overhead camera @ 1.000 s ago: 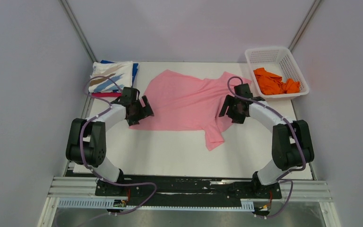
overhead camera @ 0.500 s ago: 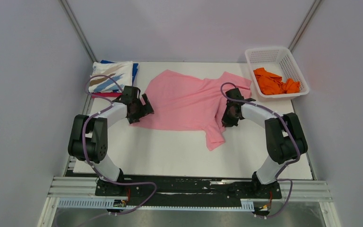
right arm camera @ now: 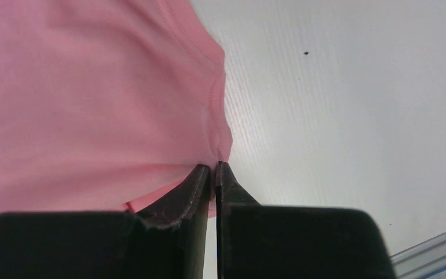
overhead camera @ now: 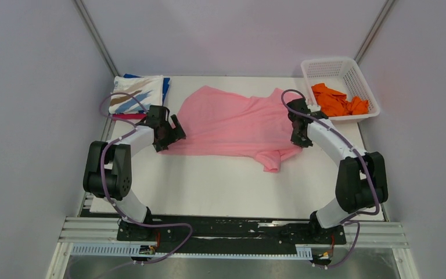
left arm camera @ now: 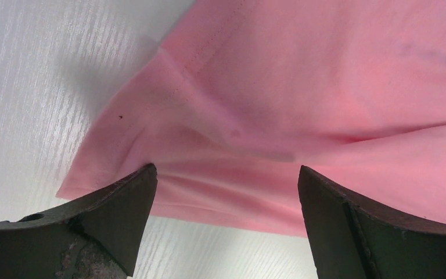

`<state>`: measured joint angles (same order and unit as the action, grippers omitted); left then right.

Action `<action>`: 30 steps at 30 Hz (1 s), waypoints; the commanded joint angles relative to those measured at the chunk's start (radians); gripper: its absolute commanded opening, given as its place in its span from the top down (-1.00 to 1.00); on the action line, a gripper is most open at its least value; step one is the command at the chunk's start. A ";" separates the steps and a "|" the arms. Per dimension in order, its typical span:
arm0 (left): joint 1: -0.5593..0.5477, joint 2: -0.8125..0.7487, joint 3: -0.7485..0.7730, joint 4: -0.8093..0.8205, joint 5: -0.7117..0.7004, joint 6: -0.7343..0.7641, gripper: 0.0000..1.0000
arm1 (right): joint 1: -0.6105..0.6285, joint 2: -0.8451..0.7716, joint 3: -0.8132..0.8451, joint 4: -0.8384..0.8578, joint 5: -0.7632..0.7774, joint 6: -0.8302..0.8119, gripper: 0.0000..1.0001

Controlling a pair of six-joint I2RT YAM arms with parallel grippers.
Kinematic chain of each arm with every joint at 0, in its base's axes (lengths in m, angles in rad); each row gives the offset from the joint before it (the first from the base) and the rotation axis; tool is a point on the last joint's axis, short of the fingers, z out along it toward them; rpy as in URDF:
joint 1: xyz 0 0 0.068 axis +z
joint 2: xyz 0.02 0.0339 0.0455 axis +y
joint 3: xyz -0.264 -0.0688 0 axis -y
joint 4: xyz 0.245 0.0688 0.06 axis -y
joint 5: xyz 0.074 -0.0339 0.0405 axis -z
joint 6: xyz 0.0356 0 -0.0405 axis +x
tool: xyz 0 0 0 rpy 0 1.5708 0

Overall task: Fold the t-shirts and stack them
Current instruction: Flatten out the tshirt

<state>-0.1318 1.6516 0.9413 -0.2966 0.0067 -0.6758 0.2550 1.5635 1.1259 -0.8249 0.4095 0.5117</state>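
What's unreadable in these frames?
- Top view: folded stack. Its striped top layer covers all but blue and magenta edges, so the count is unclear.
- Top view: orange cloth crumpled in the basket. One shirt or several, unclear.
- Right wrist: right gripper shut on pink t-shirt. Its fingers hide how much cloth is pinched.

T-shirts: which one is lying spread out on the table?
The pink t-shirt, opened out centrally. The streaked white one lies folded far left; the orange one is bunched in the basket.

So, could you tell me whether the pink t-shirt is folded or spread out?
Spread out: the pink t-shirt lies mostly flat across the table, wrinkled, one sleeve bunched at its near edge.
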 commanded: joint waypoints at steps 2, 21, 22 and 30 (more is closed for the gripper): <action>0.020 0.002 -0.023 -0.028 -0.019 0.013 -1.00 | -0.042 0.052 0.078 0.036 0.134 -0.110 0.82; 0.019 -0.048 0.016 -0.021 -0.004 0.024 -1.00 | -0.004 -0.348 0.152 -0.129 -0.306 -0.142 1.00; 0.020 -0.054 0.012 -0.021 -0.004 0.024 -1.00 | -0.004 -0.389 0.143 -0.130 -0.319 -0.141 1.00; 0.020 -0.056 0.024 -0.022 -0.004 0.022 -1.00 | -0.010 -0.343 0.122 -0.076 -0.286 -0.154 0.93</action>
<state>-0.1215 1.6279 0.9478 -0.3187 0.0174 -0.6670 0.2481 1.1095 1.2510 -0.9253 0.1089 0.3500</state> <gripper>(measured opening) 0.997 0.023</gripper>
